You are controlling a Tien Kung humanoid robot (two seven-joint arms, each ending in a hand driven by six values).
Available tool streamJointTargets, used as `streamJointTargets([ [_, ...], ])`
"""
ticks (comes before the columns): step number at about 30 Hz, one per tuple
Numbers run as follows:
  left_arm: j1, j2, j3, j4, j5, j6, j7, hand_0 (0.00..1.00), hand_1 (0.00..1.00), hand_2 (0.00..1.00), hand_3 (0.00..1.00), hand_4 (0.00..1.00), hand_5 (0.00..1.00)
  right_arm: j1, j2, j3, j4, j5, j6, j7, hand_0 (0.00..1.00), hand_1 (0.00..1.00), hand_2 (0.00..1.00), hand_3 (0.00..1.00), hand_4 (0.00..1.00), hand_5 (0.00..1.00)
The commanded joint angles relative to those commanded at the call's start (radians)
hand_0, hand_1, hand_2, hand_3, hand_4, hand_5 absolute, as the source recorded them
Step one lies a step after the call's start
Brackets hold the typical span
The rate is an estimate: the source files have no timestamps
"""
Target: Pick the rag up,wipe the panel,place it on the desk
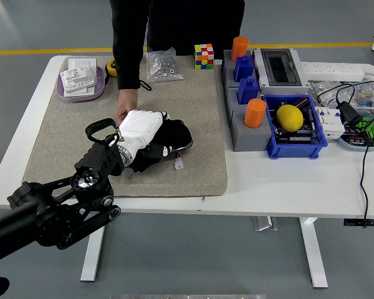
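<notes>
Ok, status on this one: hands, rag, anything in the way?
Left robot hand down on the black rag, on the mat. Right not in view. Person's hand rests close beside it.

Showing no readable text, label, brand, number or sign anywhere. Printing on the white boxes [78, 73] at the upper left of the frame staying too small and blurred to make out.
</notes>
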Motion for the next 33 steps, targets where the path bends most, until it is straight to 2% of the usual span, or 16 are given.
streamJointTargets([
  [18, 0.065, 0.067, -0.064, -0.04, 0.034, -0.001, 0.0, 0.234, 0.113, 0.449, 0.354, 0.082, 0.002, -0.008, 0.004, 0.018, -0.002, -0.005, 0.002, 0.004, 0.69, 0.459, 0.641, 0.62, 0.998, 0.706],
  [23, 0.096, 0.08, -0.107, -0.039, 0.047, 0.001, 0.0, 0.234, 0.113, 0.449, 0.354, 0.079, 0.002, -0.01, 0.003, 0.021, -0.002, -0.007, 0.001, 0.003, 0.692, 0.459, 0.641, 0.62, 0.998, 0.707],
  [33, 0.157, 0.12, -0.182, -0.081, 0.073, 0.004, 0.0, 0.236, 0.113, 0.449, 0.354, 0.077, 0.002, -0.014, 0.005, 0.028, -0.003, -0.011, 0.001, 0.002, 0.692, 0.459, 0.641, 0.62, 0.998, 0.706],
])
